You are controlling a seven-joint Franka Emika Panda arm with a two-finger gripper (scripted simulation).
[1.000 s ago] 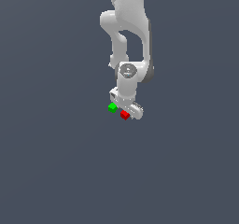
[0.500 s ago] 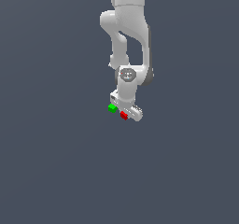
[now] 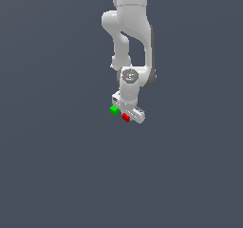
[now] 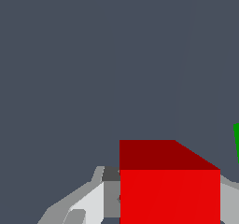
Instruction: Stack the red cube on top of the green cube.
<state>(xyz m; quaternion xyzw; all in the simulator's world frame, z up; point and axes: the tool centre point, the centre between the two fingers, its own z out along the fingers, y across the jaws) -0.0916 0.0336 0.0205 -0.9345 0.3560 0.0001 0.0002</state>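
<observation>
The pincer (image 3: 127,116) hangs low under the white arm (image 3: 129,42), its fingers (image 4: 88,202) either side of the red cube (image 3: 126,118), which fills the gap between them in the wrist view; it looks closed on the cube. The green cube (image 3: 114,109) sits just beside it, toward the exterior view's left, on the grey tabletop (image 3: 57,165).

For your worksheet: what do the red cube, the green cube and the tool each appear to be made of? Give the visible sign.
Red cube: flat, matte, uniform colour, no texture; material undecidable in a render, perhaps plastic. Green cube: same plain matte look. Tool: smooth white-grey surfaces with soft shading, suggesting painted plastic or metal.
</observation>
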